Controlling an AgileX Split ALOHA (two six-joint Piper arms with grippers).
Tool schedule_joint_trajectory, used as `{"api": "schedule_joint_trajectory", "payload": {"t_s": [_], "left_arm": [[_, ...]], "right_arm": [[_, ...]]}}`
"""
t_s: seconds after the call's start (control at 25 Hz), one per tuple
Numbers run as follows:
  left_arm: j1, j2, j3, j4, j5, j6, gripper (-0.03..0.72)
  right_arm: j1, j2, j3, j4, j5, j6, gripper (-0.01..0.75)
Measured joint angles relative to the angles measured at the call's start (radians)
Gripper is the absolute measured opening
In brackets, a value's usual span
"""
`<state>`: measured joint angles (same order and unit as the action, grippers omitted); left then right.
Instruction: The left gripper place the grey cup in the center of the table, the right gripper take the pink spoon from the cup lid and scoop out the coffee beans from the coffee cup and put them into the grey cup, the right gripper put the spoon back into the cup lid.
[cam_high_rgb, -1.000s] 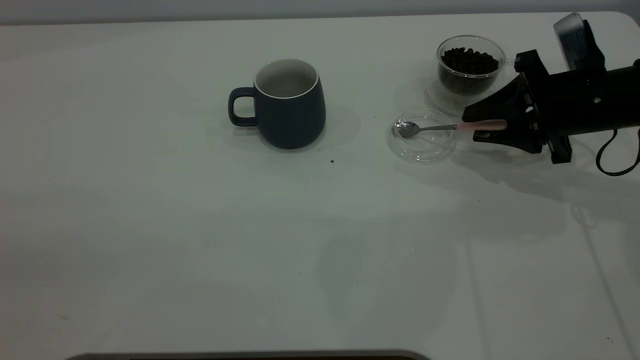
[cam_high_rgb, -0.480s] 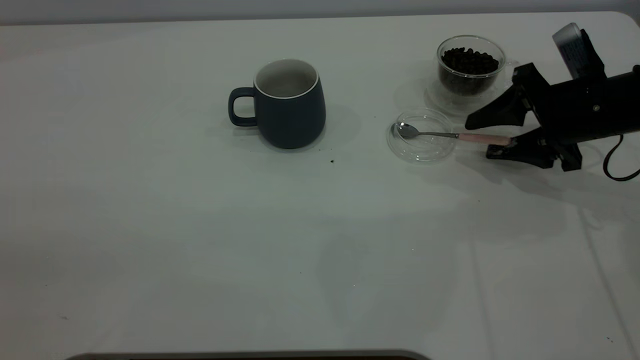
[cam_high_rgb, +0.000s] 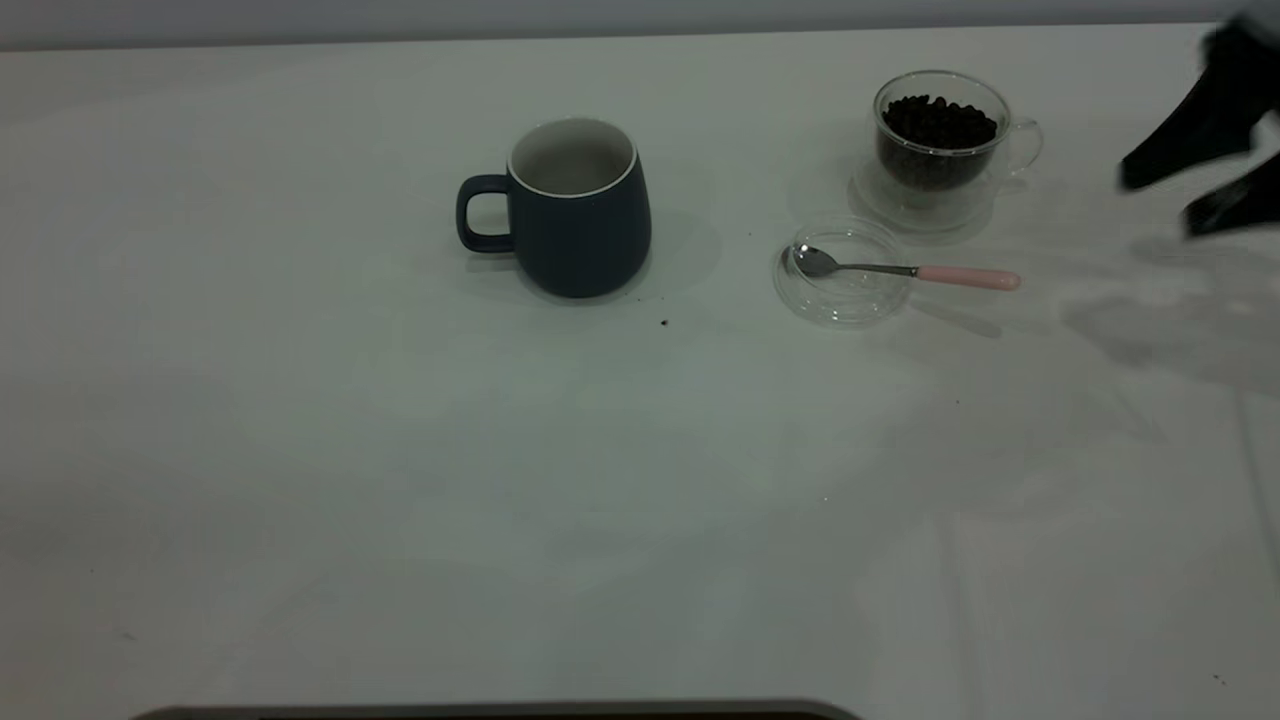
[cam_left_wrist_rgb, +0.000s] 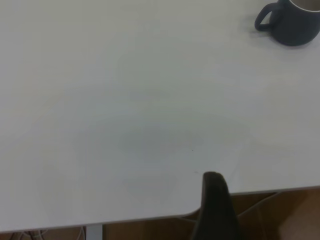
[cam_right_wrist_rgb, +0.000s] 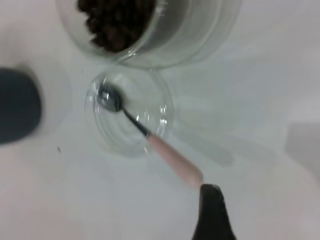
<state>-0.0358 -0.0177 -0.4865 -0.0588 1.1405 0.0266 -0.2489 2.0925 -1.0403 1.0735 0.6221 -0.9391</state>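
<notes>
At frame's right edge, my right claw (cam_high_rgb: 1190, 195) open, empty; pink spoon (cam_high_rgb: 905, 270) rests on cup lid (cam_high_rgb: 845, 300). Final step looks done; next, park.

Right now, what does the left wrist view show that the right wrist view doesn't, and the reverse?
Only the left wrist view: the table edge.

Only the right wrist view: the pink spoon with its bowl in the cup lid, and the coffee cup of coffee beans.

Both: the grey cup, a blurred dark patch in the right wrist view.
</notes>
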Motion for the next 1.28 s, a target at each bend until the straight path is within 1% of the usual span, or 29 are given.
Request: {"api": "schedule_joint_trajectory", "payload": {"t_s": [0.12,0.24,0.32,0.4,0.48,0.64,0.76,0.92,1.04,1.28], "left_arm": [[0.000,0.000,0.000,0.000,0.000,0.000,0.569],[0.000,0.000,0.000,0.000,0.000,0.001,0.569],[0.000,0.000,0.000,0.000,0.000,0.001,0.569],[0.000,0.000,0.000,0.000,0.000,0.003,0.569],[0.000,0.000,0.000,0.000,0.000,0.003,0.569],[0.000,0.000,0.000,0.000,0.000,0.003,0.569],[0.000,0.000,0.000,0.000,0.000,0.003,0.569],[0.000,0.000,0.000,0.000,0.000,0.003,0.569],[0.000,0.000,0.000,0.000,0.000,0.003,0.569],[0.000,0.000,0.000,0.000,0.000,0.003,0.569]], "right_arm": [[0.017,-0.169,0.000,-0.284,0.048,0.258,0.575],[0.057,-0.341,0.001,-0.570,0.151,0.525,0.575],[0.104,-0.460,0.001,-0.720,0.232,0.689,0.575],[0.157,-0.568,0.005,-0.840,0.301,0.808,0.575],[0.219,-0.680,0.009,-0.938,0.370,0.888,0.575],[0.316,-0.854,0.009,-1.044,0.460,0.926,0.575],[0.352,-0.954,0.012,-1.056,0.511,0.907,0.575],[0.360,-1.071,0.075,-1.045,0.525,0.862,0.575],[0.360,-1.182,0.167,-1.040,0.524,0.837,0.575],[0.360,-1.429,0.304,-1.040,0.525,0.827,0.575]]}}
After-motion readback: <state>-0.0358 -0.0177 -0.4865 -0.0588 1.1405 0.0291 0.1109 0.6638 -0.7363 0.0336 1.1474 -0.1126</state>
